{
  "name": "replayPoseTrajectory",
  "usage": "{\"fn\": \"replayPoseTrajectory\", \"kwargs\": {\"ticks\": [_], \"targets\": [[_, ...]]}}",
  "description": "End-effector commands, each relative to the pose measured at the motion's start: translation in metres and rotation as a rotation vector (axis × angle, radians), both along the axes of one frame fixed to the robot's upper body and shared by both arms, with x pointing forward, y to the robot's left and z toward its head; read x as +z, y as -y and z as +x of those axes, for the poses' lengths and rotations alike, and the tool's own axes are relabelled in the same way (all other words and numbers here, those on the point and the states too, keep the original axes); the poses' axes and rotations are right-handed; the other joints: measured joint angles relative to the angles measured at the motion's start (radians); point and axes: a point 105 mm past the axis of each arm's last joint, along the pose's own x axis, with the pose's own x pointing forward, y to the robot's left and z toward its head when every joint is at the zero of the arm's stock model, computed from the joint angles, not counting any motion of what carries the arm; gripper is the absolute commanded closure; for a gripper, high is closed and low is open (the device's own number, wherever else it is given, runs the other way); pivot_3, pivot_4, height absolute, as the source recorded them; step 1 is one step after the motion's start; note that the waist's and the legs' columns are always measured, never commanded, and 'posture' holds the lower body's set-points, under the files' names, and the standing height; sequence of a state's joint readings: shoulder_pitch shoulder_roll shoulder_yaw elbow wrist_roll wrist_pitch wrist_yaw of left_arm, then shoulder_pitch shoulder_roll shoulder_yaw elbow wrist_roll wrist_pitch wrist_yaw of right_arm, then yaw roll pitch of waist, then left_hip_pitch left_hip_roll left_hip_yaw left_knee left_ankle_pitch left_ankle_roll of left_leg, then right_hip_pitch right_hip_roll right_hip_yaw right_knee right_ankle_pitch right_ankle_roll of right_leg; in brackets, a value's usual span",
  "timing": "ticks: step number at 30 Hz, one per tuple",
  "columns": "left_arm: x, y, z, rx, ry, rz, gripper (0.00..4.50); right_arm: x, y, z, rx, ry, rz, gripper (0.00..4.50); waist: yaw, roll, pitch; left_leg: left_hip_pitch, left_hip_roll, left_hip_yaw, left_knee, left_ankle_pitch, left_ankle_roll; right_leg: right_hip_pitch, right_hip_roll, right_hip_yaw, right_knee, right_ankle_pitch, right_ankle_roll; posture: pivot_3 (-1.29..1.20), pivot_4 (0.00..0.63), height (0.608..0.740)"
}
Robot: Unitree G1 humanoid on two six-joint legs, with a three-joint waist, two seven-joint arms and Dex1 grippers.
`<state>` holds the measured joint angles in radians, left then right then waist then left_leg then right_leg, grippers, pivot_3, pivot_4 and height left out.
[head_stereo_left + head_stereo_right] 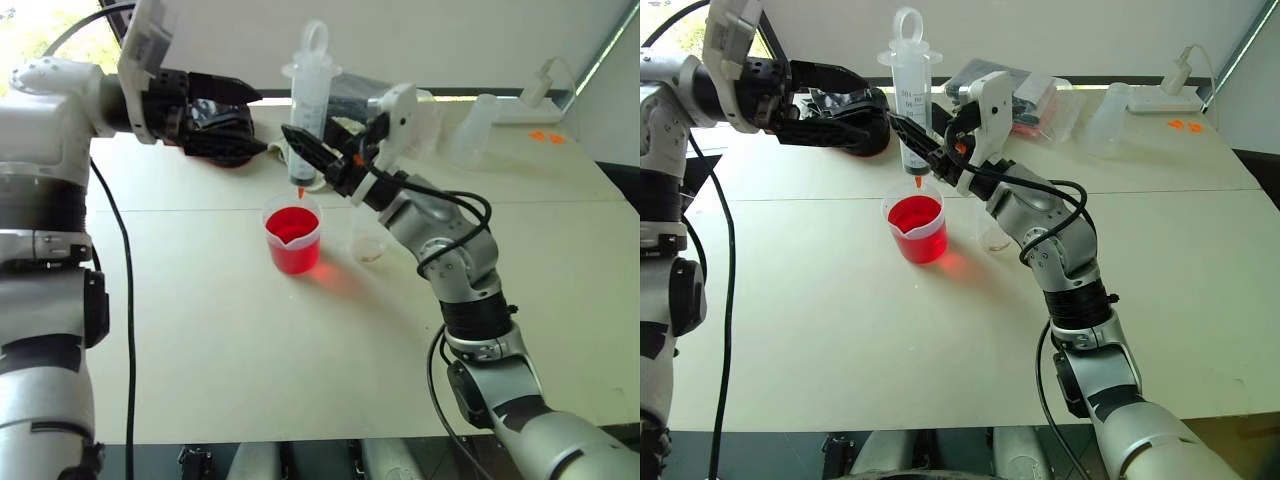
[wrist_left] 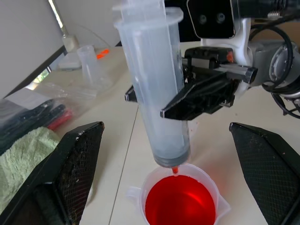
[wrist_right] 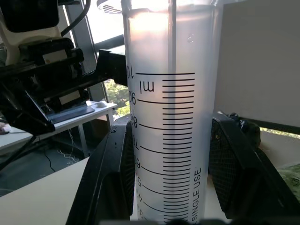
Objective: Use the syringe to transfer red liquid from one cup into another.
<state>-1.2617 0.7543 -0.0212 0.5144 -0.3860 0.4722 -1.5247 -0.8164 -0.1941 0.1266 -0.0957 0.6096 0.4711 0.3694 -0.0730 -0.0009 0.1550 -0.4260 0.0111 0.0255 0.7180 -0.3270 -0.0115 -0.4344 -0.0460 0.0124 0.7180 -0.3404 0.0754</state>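
Observation:
The syringe (image 1: 308,110) stands upright with my right gripper (image 1: 312,152) shut on its lower barrel. Its orange tip (image 2: 175,170) hangs just over the red liquid (image 1: 290,222) in the spouted beaker, the one cup (image 1: 293,250), mid-table. No red shows in the barrel (image 3: 168,117). The white plunger ring (image 1: 908,25) sticks up at the top. My left gripper (image 1: 255,122) is open, level with the barrel and to its left, apart from it, with one finger (image 2: 70,173) on each side in the left wrist view. The clear, colourless cup, another (image 1: 992,238), stands just right of the beaker, partly behind my right arm.
A green cloth (image 2: 18,154) and clear bags with dark items (image 1: 1040,100) lie at the back of the table (image 1: 250,350). A clear flask (image 1: 472,128), a white power strip (image 1: 535,100) and orange bits (image 1: 546,135) sit back right. A black cable (image 1: 118,260) hangs on the left.

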Motion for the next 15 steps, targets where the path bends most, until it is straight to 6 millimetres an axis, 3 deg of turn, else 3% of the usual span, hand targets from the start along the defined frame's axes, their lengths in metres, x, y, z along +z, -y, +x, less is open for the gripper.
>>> {"fn": "replayPoseTrajectory", "kwargs": {"ticks": [1,9,15], "targets": [[0.018,0.003,-0.004,0.001,0.065,-0.049,0.00,0.004,-0.009,-0.014,0.040,0.058,-0.007,2.96,0.001,0.000,0.000,0.000,0.000,0.000,0.000,0.000,0.000,0.000,0.000,0.000,0.000,0.000,0.000,0.00,0.150,0.711],[0.025,0.010,-0.007,-0.022,0.033,-0.110,0.00,-0.023,-0.019,-0.011,0.035,0.034,-0.047,2.96,0.000,0.000,0.000,0.000,0.000,0.000,0.000,0.000,0.000,0.000,0.000,0.000,0.000,0.000,0.000,0.00,0.150,0.711],[0.030,0.012,-0.020,-0.103,-0.065,-0.156,0.00,-0.034,-0.025,-0.012,0.041,0.029,-0.066,2.96,0.000,0.000,0.000,0.000,0.000,0.000,0.000,0.000,0.000,0.000,0.000,0.000,0.000,0.000,0.000,0.00,0.150,0.711]]}}
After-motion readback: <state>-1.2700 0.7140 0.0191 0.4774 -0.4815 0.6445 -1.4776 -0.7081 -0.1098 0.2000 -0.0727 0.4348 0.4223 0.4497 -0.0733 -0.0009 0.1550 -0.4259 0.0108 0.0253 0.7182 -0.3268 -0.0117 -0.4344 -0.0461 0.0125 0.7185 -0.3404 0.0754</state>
